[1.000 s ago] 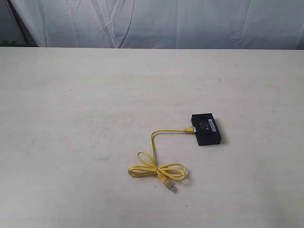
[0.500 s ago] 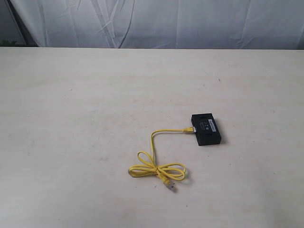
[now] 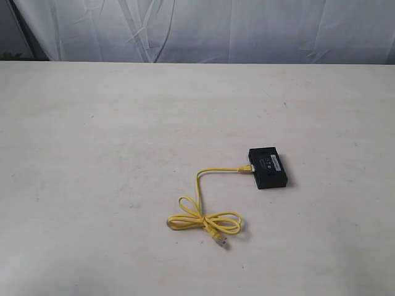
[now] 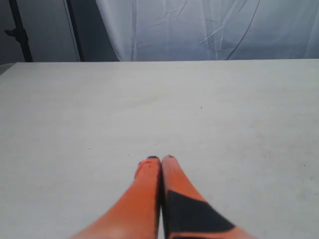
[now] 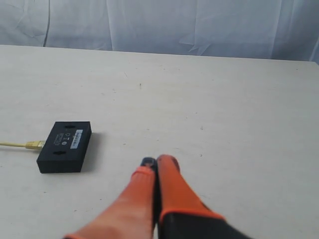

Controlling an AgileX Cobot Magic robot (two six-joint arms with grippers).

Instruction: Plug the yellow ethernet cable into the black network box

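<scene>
Lots of bare table point(image 3: 92, 123) lies all around the black network box point(image 3: 268, 168), which sits a bit right of the middle, well away from the far edge. The yellow ethernet cable point(image 3: 203, 216) has one end at the box's side, and its loops lie nearer the front. Only the outside view shows those loops. Only the wrist views show the hands. The left gripper point(image 4: 161, 159) is pressed together over bare table. The right gripper point(image 5: 155, 162) is pressed together too, near the box but not touching it.

Soft, even, diffuse light; faint shadows, slightly grainy, no glare.
</scene>
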